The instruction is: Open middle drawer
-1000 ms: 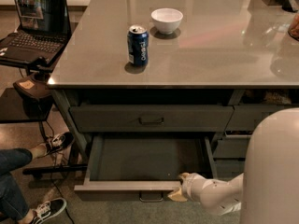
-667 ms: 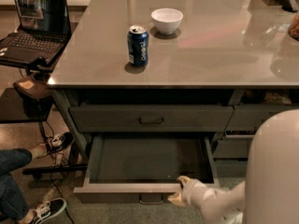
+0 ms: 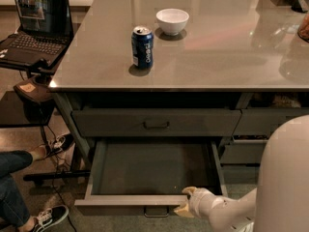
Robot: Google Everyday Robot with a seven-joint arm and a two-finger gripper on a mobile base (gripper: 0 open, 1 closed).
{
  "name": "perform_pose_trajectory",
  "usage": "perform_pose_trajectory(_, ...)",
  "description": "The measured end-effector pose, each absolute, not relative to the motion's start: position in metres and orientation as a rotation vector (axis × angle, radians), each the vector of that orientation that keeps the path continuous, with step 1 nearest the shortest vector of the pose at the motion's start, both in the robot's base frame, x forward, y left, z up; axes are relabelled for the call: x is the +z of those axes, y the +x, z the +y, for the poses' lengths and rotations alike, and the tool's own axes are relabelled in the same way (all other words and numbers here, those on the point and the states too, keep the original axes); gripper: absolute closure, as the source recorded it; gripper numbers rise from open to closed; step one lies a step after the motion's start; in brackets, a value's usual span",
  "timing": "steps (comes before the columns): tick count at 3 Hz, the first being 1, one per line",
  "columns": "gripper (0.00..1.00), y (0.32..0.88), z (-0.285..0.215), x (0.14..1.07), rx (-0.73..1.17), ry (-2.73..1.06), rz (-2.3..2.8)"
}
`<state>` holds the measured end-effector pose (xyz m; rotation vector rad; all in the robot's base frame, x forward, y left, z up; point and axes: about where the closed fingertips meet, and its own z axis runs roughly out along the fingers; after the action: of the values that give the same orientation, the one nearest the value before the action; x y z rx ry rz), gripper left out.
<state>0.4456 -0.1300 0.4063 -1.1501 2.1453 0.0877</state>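
Grey worktop (image 3: 217, 57) fills the upper and middle frame. White robot body (image 3: 287, 178) bulks at lower right.

The middle drawer (image 3: 154, 168) sits lower centre, pulled well out from under the worktop. Its long axis runs left to right across the frame. The front panel faces the bottom edge, and the flat grey inside lies bare to view. Its pull handle (image 3: 156, 211) is at the centre of the front.

Just above it, a closed drawer (image 3: 111, 122) of equal width. Open laptop (image 3: 34, 23) at upper left, off the worktop.

The gripper (image 3: 186, 201) is at bottom centre-right, at the right end of the middle drawer's front panel. It has hold of the panel.

Blue can (image 3: 142, 47) stands upright on the worktop. White bowl (image 3: 172, 21) sits near it, above and to the right.
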Motion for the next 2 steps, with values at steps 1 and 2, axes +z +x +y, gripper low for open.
perform_pose_trajectory(1,1.00,0.4258,-0.1313,0.4058,0.064,-1.178,2.131)
perform_pose_trajectory(2,1.00,0.4259,-0.1313,0.4087,0.064,-1.178,2.131)
